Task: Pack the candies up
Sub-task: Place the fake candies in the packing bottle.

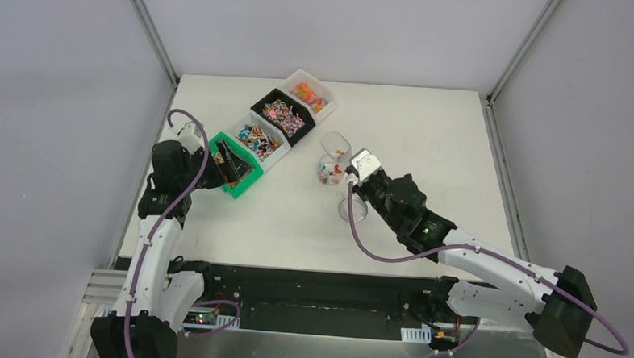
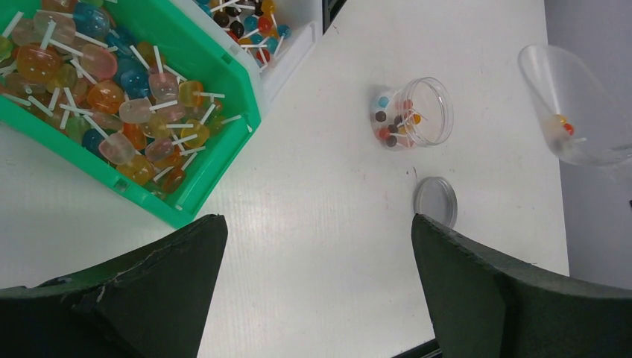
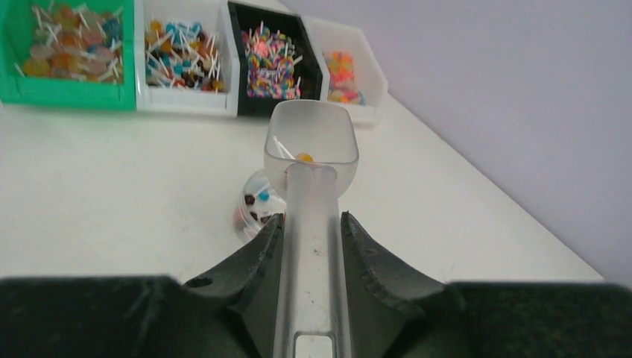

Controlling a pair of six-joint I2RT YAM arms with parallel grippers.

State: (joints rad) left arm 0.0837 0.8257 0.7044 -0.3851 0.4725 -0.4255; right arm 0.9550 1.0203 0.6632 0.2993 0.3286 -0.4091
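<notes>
- Since the scoop (image 3: 311,142) is meant to empty into the jar (image 1: 329,171), the right jaws pinch its handle, holding the bowl raised close by the jar with a few candies (image 3: 304,157) inside.
- The jar stands open on the counter (image 1: 428,151), its lid (image 1: 353,210) laid beside it. Some candies are already in it, but most fill the bins (image 3: 186,101).
- The left jaws are spread wide and empty over the green bin (image 2: 223,149), probably waiting.
- Only the left wrist view shows the jar's contents plainly, and the right wrist view best shows the grip on the handle.
</notes>
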